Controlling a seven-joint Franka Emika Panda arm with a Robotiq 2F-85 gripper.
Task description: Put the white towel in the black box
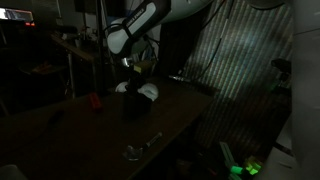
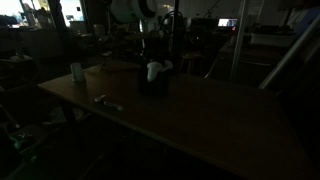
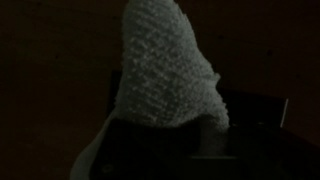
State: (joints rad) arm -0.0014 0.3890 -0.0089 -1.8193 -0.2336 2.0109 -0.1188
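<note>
The white towel (image 1: 148, 91) hangs bunched from my gripper (image 1: 134, 72), and its lower end rests on top of the black box (image 1: 134, 105) on the dark table. In the other exterior view the towel (image 2: 155, 70) sits right over the box (image 2: 153, 86), below the gripper (image 2: 153, 54). In the wrist view the ribbed towel (image 3: 165, 70) narrows toward the top edge and drapes down onto the dark box (image 3: 255, 115). My fingers are lost in the dark there. The gripper is shut on the towel.
A small red object (image 1: 96, 100) lies on the table beside the box. A small metallic object (image 1: 136, 150) lies near the table's edge, also seen as the metallic object (image 2: 103, 99). A white cup (image 2: 77, 71) stands at a table corner. The room is very dark.
</note>
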